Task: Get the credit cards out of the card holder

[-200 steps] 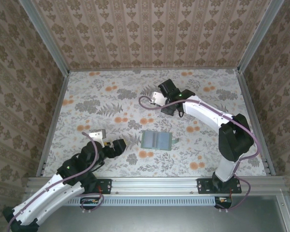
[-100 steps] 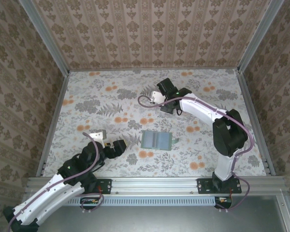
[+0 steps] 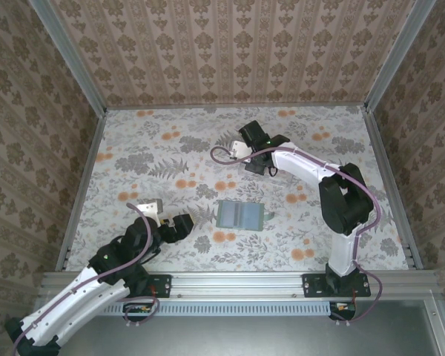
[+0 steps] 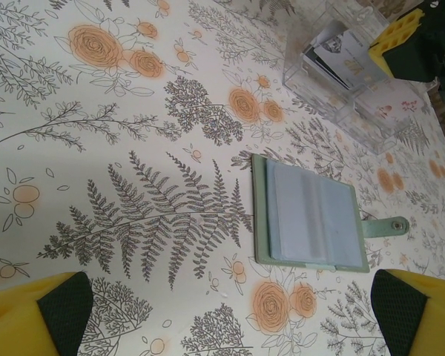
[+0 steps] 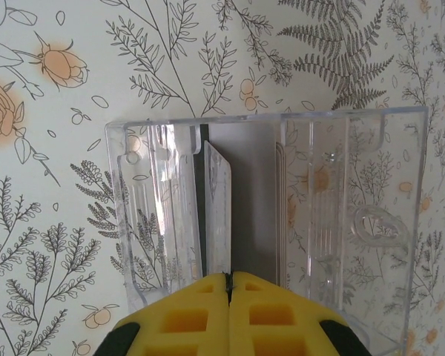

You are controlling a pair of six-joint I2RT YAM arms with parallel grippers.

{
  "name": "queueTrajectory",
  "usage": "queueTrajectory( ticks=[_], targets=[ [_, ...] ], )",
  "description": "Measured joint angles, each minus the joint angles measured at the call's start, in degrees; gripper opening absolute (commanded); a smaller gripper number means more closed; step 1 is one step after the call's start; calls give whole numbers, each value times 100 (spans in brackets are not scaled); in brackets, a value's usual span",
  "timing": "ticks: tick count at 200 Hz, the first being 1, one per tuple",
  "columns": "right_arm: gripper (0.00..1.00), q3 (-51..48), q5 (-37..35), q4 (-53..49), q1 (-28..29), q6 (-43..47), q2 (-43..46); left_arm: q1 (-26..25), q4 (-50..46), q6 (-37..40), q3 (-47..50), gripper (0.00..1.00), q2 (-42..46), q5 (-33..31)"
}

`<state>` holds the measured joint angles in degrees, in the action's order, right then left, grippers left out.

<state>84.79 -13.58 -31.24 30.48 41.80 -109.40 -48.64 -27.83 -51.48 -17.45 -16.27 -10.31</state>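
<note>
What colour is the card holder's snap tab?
The tab is pale grey-green, like the card holder rim; clearest in left wrist view.

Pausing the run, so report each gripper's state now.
Left gripper: open, holding nothing.
Right gripper: closed on a thin pale plastic card in the clear plastic tray.

The left arm crouches low at 7 o'clock, its left claw spread wide. The right arm reaches toward 12 o'clock, its right claw pinched closed.

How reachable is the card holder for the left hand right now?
Likely yes: the left hand is open and faces the card holder, which lies flat with nothing between them.
</note>
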Motion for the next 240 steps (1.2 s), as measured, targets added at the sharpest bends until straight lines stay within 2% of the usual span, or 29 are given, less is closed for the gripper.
queueTrajectory(
  ticks=[25,84,240],
  targets=[
    [3,7,-59,28,0,-13,-85,4,0,0,20,100,-2,0],
    [17,52,-188,146,0,-74,-210,44,2,0,17,100,-2,9],
    [19,52,-748,435,-39,-131,-295,111,37,0,20,100,-2,107]
  ],
)
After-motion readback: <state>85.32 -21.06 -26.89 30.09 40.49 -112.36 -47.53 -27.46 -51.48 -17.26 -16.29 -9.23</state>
